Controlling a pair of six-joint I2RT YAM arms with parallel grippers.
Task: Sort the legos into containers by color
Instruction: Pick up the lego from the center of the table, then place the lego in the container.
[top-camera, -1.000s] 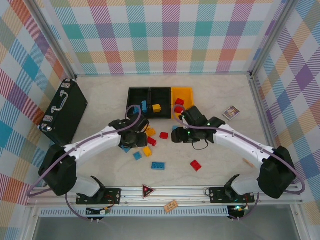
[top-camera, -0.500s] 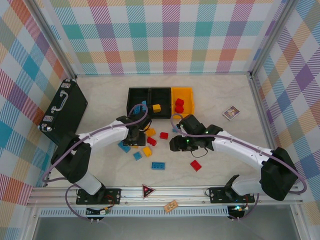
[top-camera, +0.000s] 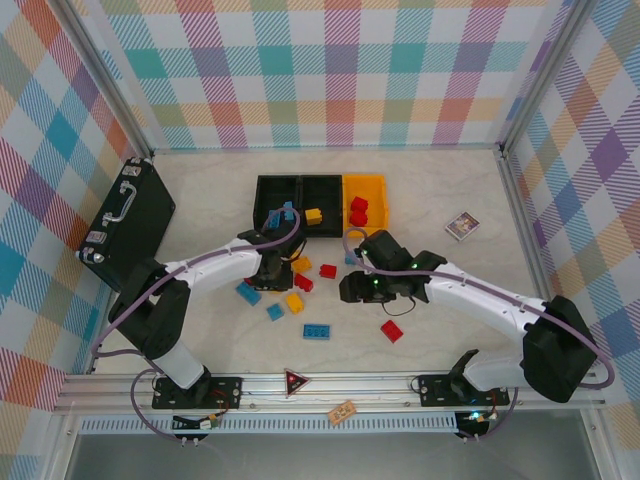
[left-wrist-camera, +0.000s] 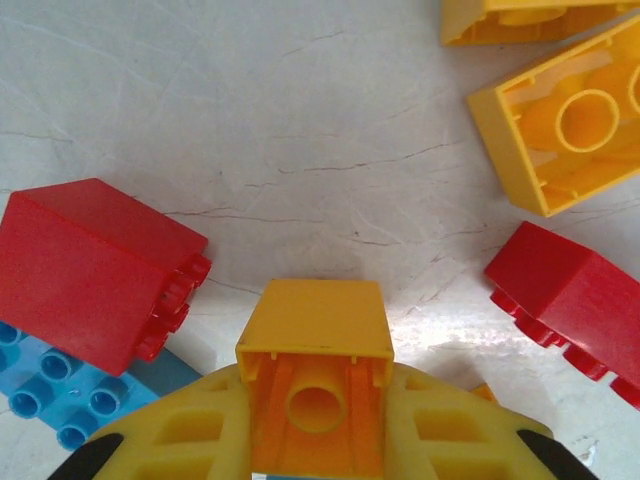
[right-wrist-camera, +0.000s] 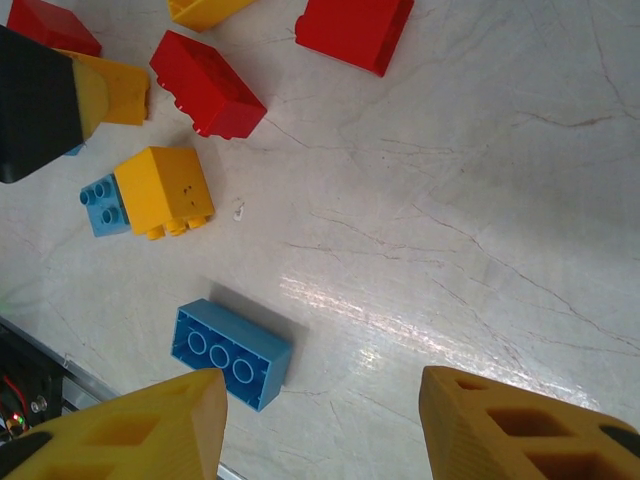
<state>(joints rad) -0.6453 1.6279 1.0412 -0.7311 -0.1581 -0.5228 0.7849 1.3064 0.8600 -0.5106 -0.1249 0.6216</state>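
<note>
The three joined bins stand at the back: two black bins (top-camera: 278, 192) (top-camera: 322, 192) and a yellow-orange bin (top-camera: 372, 188). They hold two blue, a yellow and two red bricks. My left gripper (top-camera: 272, 272) (left-wrist-camera: 315, 400) hangs low over the loose legos, shut on a yellow brick (left-wrist-camera: 315, 345) with its hollow underside facing the camera. A red brick (left-wrist-camera: 95, 270) and a blue brick (left-wrist-camera: 55, 400) lie to its left. My right gripper (top-camera: 358, 288) (right-wrist-camera: 320, 420) is open above bare table, and a blue brick (right-wrist-camera: 230, 352) (top-camera: 317, 331) lies by its left finger.
Loose bricks are scattered mid-table: yellow (top-camera: 294, 302), red (top-camera: 328, 271) (top-camera: 392, 331), blue (top-camera: 247, 293). A large black case (top-camera: 125, 225) lies at the left. A small card (top-camera: 462, 226) sits at the right. Plaid walls close in three sides.
My right gripper has pulled back from the yellow-orange bin toward the table's middle. The left arm has swung its elbow inward, with its gripper staying over the loose bricks.
</note>
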